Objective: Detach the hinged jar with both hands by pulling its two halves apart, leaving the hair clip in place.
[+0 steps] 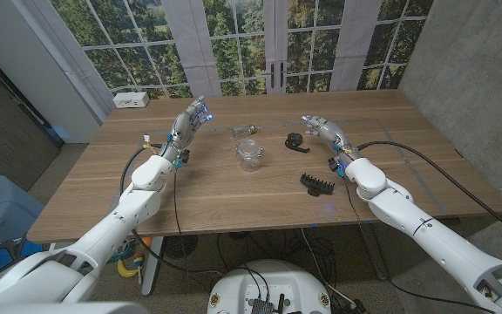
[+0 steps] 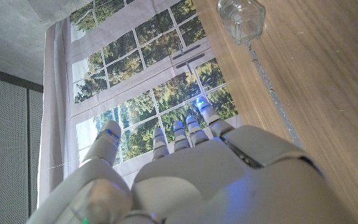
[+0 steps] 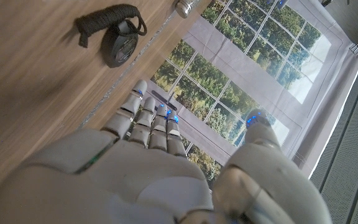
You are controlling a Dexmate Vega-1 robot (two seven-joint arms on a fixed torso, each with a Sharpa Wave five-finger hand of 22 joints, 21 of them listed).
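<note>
No text, label, brand, number or sign can be read in any of the views. The small white box (image 1: 131,99) at the far left corner of the table (image 1: 207,196) is too small and blurred to show any print, and the glass jar (image 1: 249,153) looks unmarked.

From my seat I see a wooden counter (image 1: 234,196) in front of a cloth backdrop printed with tall paned windows (image 1: 234,44) looking onto green trees. A white box (image 1: 132,99) sits at the counter's far left corner. Near the middle-right lies a small dark object with a cord wound round it (image 1: 296,141); it may be a tape or reel, but I can't make it out. A blue chair (image 1: 3,214) stands off the counter's left side.
</note>
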